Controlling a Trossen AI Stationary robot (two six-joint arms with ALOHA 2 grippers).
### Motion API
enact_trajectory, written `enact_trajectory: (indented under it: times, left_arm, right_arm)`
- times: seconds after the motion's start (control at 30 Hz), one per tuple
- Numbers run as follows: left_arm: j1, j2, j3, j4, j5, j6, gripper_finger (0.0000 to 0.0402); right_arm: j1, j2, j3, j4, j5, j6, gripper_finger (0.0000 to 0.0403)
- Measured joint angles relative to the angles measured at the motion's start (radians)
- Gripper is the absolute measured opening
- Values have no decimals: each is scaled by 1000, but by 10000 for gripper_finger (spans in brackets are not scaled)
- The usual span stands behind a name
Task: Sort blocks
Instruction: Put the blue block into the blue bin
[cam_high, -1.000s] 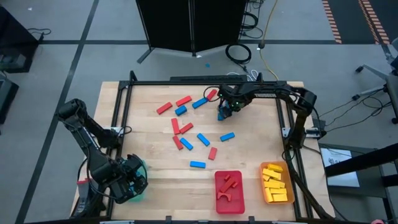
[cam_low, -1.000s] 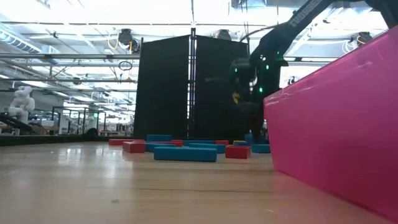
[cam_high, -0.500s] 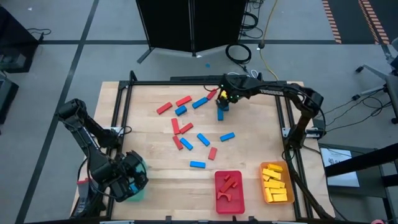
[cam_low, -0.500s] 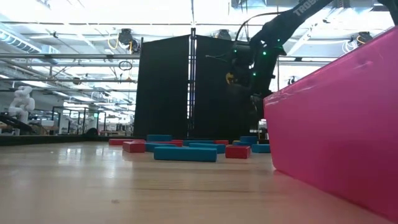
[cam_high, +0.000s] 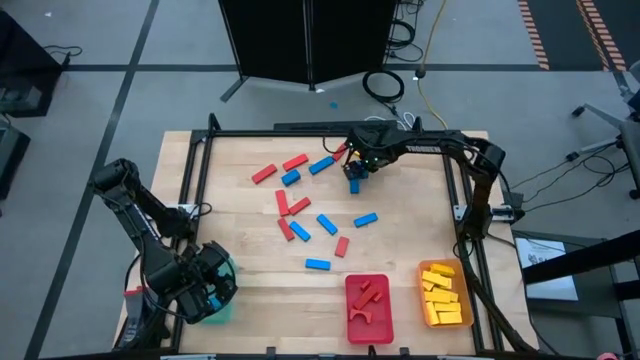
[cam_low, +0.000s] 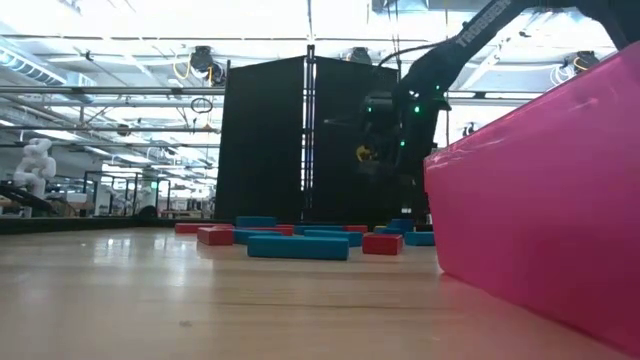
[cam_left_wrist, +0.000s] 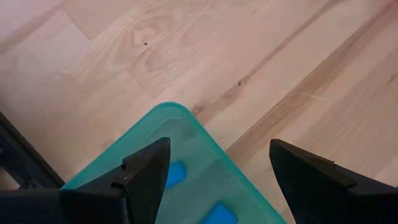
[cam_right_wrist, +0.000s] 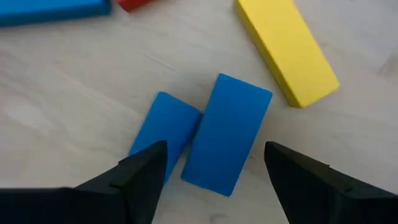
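Observation:
Red and blue blocks (cam_high: 300, 215) lie scattered flat on the wooden table. My right gripper (cam_high: 354, 172) hangs open at the far middle, pointing down, above two blue blocks (cam_right_wrist: 227, 134) (cam_right_wrist: 163, 124) that lie side by side between its fingers without being touched. A yellow block (cam_right_wrist: 286, 46) lies just beyond them. My left gripper (cam_left_wrist: 217, 146) is open at the near left, over a corner of the green tray (cam_left_wrist: 186, 118), which holds blue blocks (cam_left_wrist: 177, 174).
A red tray (cam_high: 368, 308) with red pieces and an orange tray (cam_high: 444, 295) with yellow blocks stand at the near edge, right of centre. A black frame (cam_high: 330, 132) rims the table. In the low view the red tray's wall (cam_low: 540, 220) fills the right side.
My right gripper has shifted a little toward the table's left and far edge and has rolled slightly, staying open above the two blue blocks. The blocks have not moved.

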Motion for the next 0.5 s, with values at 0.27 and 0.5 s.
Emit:
enact_trajectory:
  times: [0.27, 0.5]
  left_arm:
    - [0, 0, 0, -1, 0, 73, 281]
    - [0, 0, 0, -2, -1, 77, 281]
  right_arm:
    - [0, 44, -1, -30, -20, 4, 162]
    - [1, 42, -1, -30, -39, -71, 111]
